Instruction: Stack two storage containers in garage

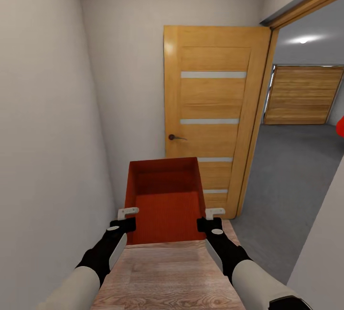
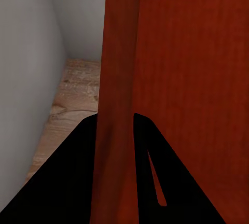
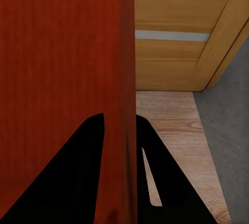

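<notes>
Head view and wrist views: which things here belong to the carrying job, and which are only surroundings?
Job:
storage container, held off the floor
left gripper, on its left wall
right gripper, on its right wall

Surroundings:
grey garage floor
open wooden door
wood-plank floor
white walls

Open door [image 1: 212,119] ahead, wall [image 1: 43,133] left — doorway [image 1: 301,157] free

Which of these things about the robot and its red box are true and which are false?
1. Both grippers, left and right, hold the storage container. True.
2. The container is full of toys. False: it is empty.
3. The wooden door stands open. True.
4. The floor past the doorway is wood. False: it is dark grey.
5. Two containers are stacked. False: one is carried.
</notes>
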